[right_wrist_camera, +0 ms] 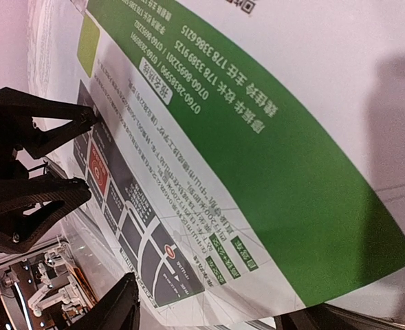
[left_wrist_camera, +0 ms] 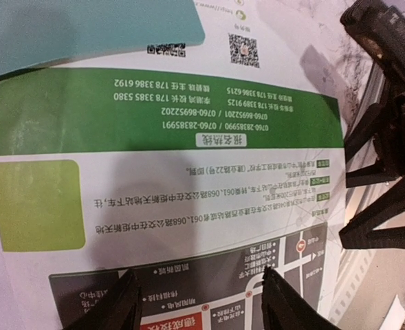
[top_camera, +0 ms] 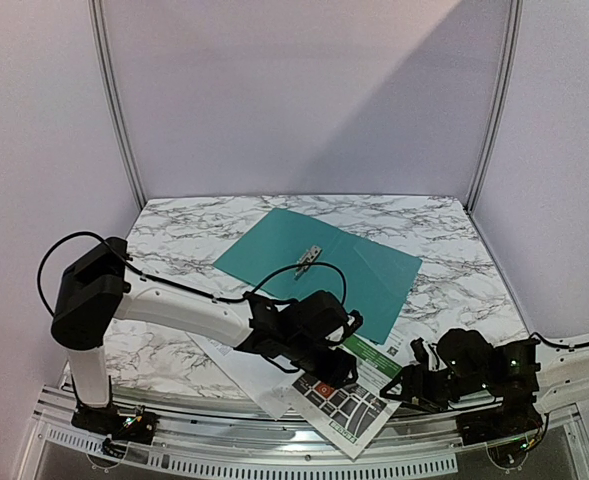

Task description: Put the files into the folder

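Green-header file sits at the table's near edge, right of the middle, turned at an angle, with its map graphic poking past that edge. Its far end meets the near corner of the folder; which one lies on top, I cannot tell. The folder lies open and flat at the table's centre, with the metal clip on its spine.

The white file also lies at the near edge, partly under the green one, on its left side.

Left gripper hangs right over the map end of the green-header file — jaws spread, both fingers over the street plan, nothing pinched. Whether the tips touch the paper is hard to tell.

Right gripper sits low at the sheet's right-hand side, pointing in at the left one, the two close together. Its jaws stand apart as well, and the paper's curved edge shows in the gap between them — no grip visible.
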{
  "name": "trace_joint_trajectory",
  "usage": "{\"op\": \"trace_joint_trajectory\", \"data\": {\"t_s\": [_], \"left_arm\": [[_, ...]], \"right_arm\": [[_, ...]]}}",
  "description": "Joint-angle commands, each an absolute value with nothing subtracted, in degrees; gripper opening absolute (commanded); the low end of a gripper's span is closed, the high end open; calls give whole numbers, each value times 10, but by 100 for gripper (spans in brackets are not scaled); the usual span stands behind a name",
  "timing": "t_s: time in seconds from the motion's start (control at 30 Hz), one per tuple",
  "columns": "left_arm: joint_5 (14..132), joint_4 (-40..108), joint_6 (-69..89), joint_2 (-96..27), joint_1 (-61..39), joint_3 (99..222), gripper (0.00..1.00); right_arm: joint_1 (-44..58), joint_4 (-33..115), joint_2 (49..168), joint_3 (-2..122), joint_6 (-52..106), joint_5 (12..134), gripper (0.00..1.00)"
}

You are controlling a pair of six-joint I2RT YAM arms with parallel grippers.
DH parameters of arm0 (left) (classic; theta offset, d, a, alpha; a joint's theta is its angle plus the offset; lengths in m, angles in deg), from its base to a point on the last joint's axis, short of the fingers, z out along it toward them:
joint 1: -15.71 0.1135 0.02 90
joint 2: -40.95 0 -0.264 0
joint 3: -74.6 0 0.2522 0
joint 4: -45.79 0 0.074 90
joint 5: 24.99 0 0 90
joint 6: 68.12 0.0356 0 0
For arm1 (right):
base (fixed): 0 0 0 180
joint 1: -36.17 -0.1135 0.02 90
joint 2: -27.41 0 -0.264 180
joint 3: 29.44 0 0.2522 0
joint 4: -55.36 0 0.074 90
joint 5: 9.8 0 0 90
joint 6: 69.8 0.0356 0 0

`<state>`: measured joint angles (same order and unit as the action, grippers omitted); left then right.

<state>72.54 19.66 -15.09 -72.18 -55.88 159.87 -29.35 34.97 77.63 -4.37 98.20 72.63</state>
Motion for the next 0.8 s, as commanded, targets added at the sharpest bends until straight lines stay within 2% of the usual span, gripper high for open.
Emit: {"op": "trace_joint_trajectory", "data": {"t_s": [0.0,0.13,0.37,0.7,0.77], "left_arm": [[730,196,-159,-707,-550,1572,59],[733,203,-160,-702,-550,1562,58],[741,227,-165,-695,-549,1544,56],[747,254,-165,-675,-550,1520,55],[746,256,-164,-673,-550,1518,55]], "right_arm": [[-295,445,792,-50,992,769,62],[-299,455,801,-41,992,780,49],[-300,401,786,-7,971,821,38],[-300,383,808,-1,970,869,11],[-301,364,808,8,966,880,1]]}}
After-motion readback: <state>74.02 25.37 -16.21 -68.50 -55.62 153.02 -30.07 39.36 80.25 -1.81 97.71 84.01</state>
